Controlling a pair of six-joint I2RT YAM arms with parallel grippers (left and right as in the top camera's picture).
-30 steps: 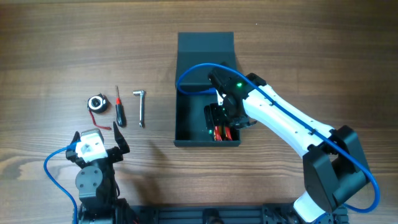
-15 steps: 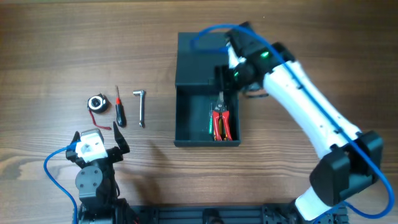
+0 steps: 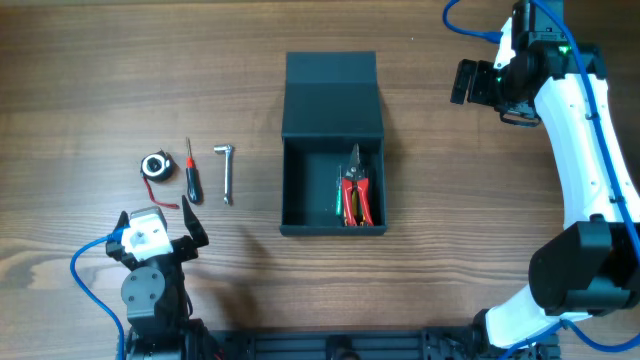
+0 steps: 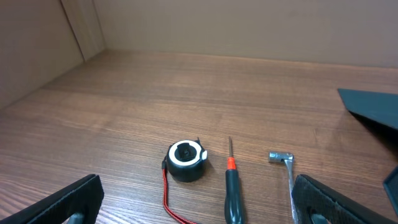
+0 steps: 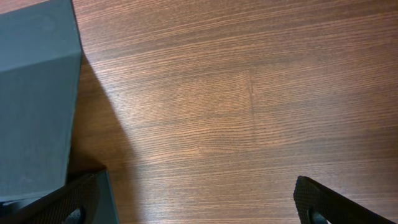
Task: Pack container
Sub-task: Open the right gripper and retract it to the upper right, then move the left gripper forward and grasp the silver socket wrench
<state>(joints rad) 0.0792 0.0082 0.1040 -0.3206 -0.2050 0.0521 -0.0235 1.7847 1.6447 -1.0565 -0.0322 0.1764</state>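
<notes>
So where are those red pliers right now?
Overhead view: the pliers lie inside the open container, along its right wall, toward the near end.

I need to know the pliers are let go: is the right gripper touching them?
Apart. The overhead view shows the right gripper over bare table, well right of the container, while the pliers lie inside it.

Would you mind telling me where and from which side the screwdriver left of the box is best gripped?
Grip the screwdriver on its thick black handle, below the red collar, coming straight down. It lies flat between the tape measure and the L-shaped wrench, apart from both, so close the left gripper across the handle.
</notes>
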